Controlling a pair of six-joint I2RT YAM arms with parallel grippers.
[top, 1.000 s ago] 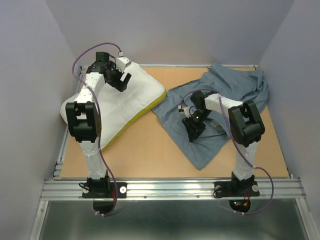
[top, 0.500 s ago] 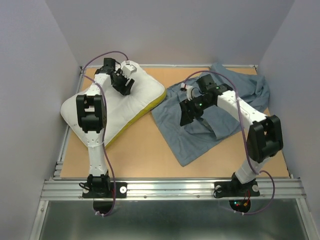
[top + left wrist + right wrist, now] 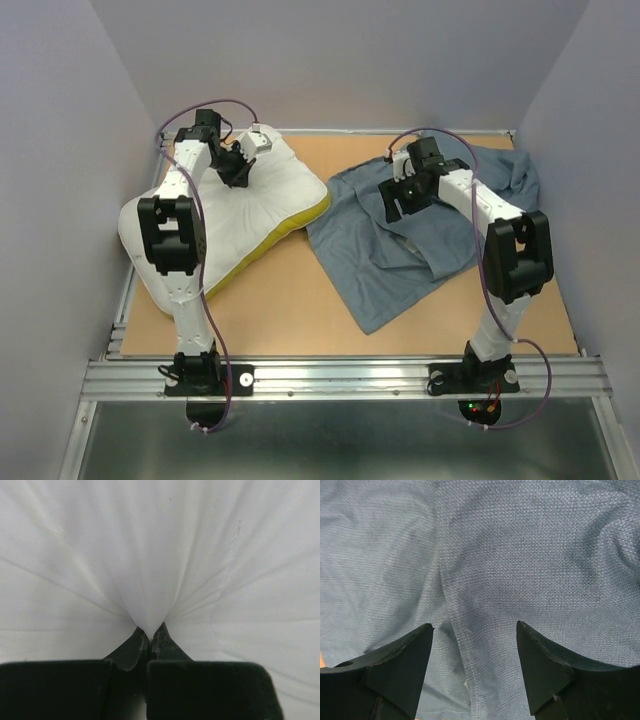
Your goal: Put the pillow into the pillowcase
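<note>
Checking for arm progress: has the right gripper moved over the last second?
Yes. The right gripper moved across the pillowcase toward the far edge of the table.

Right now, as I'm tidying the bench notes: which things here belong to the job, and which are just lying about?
For the job: pillow, pinched in the shut left gripper; pillowcase, under the open right gripper.
Not part of it: table; metal rail along its near edge.
</note>
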